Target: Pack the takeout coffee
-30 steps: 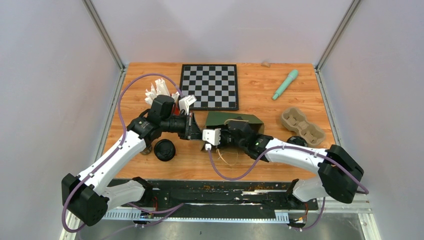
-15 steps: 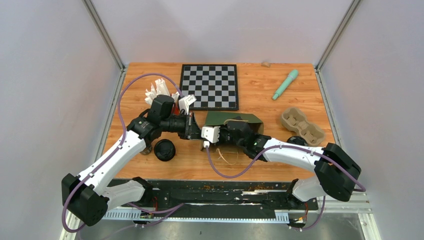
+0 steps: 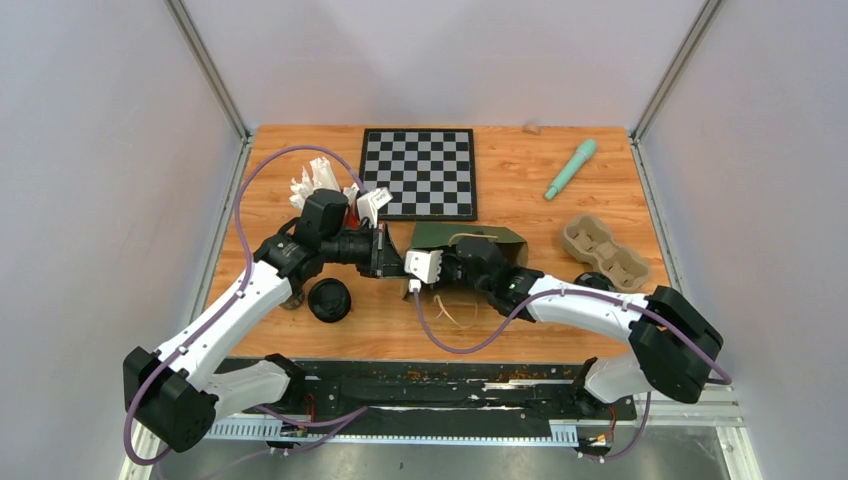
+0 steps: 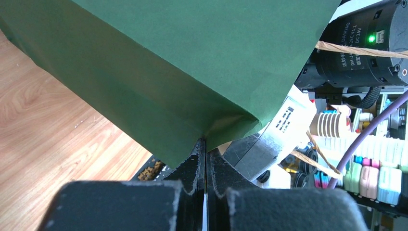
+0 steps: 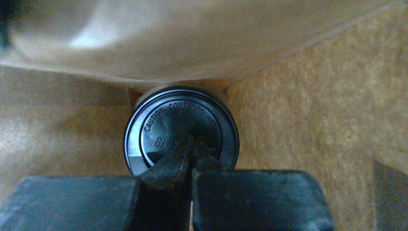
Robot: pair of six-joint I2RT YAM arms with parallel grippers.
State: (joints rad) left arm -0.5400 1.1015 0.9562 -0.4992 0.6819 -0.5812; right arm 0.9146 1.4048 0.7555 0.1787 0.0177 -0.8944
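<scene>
The left tool (image 4: 206,149) is pinched tight on the edge of the bag (image 4: 183,72). The right tool (image 5: 192,145), closed, touches a cup (image 5: 180,122) deep inside the bag. Next it should probably back out and fetch the other cup (image 3: 329,299) from the table (image 3: 520,180).

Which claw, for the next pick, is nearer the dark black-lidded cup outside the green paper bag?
Left. Left claw pinches the green paper bag beside the dark black-lidded cup; right claw is inside the bag.

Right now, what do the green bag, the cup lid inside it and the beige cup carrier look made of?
The green bag looks like matte paper: sharp creases, brown kraft inside. The cup lid seems glossy black plastic, with raised moulded lettering. The cup carrier is probably moulded pulp: dull beige, rounded wells.
</scene>
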